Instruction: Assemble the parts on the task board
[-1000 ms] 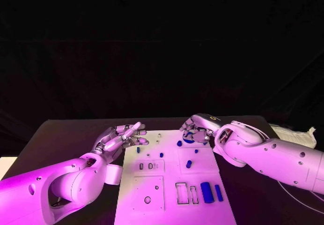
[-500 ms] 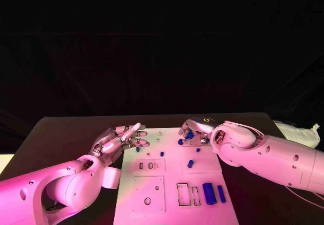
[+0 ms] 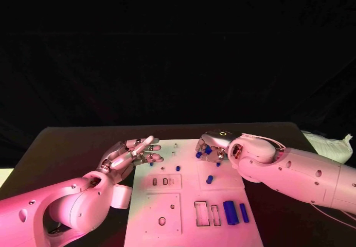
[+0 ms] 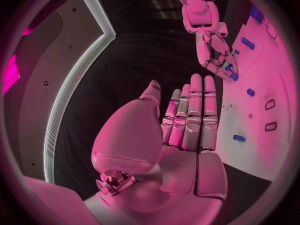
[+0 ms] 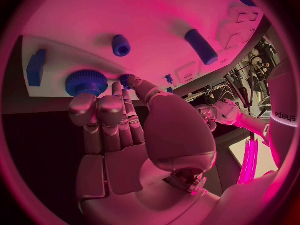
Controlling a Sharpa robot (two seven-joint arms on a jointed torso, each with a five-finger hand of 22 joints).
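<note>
Blue knurled knob (image 5: 86, 82) sits at the far edge of the task board (image 3: 189, 216), right robot hand (image 3: 213, 148) curled with its fingertips (image 5: 83, 104) touching it, while the left robot hand (image 3: 134, 152) hovers flat and empty beside the board, farther off

It was a robotics lab: a black table (image 3: 74, 141) against black backdrop held a white task board (image 3: 189, 206).
</note>
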